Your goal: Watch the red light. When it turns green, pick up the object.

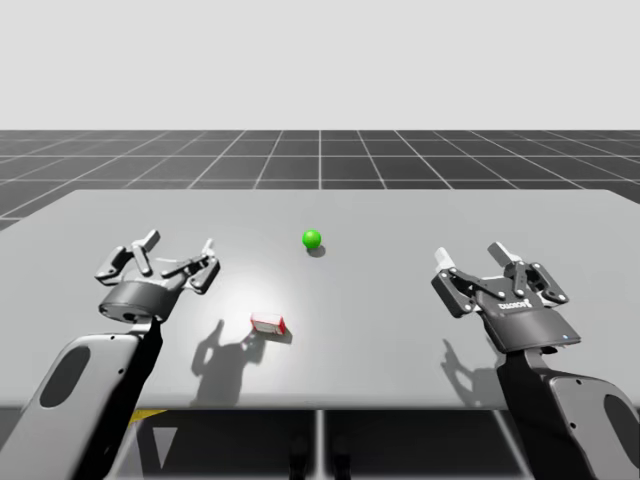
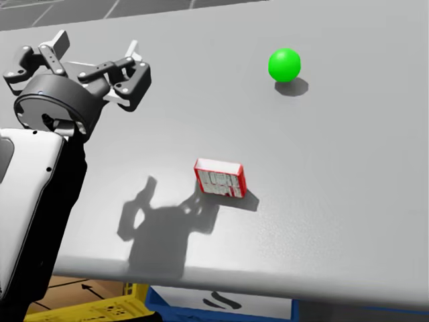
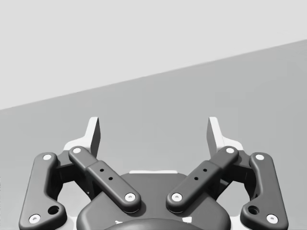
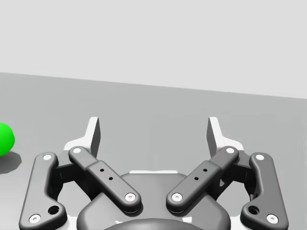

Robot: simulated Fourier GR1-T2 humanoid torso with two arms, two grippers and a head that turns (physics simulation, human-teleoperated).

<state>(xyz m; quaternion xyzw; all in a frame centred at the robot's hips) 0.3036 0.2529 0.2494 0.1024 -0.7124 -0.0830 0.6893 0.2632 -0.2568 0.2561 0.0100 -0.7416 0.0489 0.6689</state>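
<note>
Aloft — left end effector [image 1: 180, 245], fingers [image 3: 94, 138] apart

No legible text; red box [image 2: 219, 178] print unreadable.

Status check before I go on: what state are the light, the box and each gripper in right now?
Light: green.
Red box: lying on the table, not gripped, apart from both grippers.
Left gripper: open, empty.
Right gripper: open, empty.
</note>
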